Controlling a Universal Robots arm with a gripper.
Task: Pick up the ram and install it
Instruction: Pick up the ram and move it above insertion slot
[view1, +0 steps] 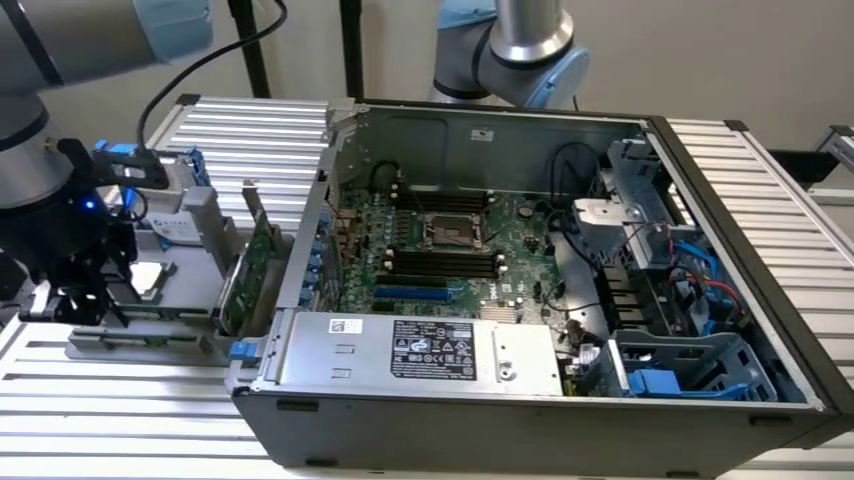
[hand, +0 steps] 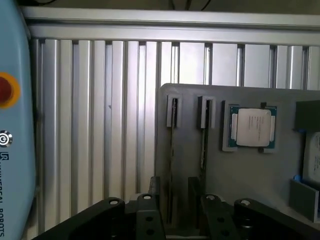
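Two thin ram sticks stand edge-on in slots of a grey holder (hand: 260, 185). One ram stick (hand: 172, 150) runs between my two dark fingers (hand: 154, 192), with a gap on each side. The second stick (hand: 204, 145) stands just outside the other finger. My gripper (hand: 174, 200) is open and low over the holder. In the exterior view my gripper (view1: 78, 298) hangs over the holder (view1: 147, 342) at the exterior view's left, beside the open computer case (view1: 534, 400). The black memory slots (view1: 441, 265) lie on the motherboard inside the case.
A square silver processor (hand: 252, 127) lies in the holder next to the sticks. A tall green expansion card (view1: 250, 278) stands between holder and case. A light blue housing with a red button (hand: 12, 125) borders the ribbed aluminium table (hand: 100, 125). A second arm (view1: 514, 50) stands behind the case.
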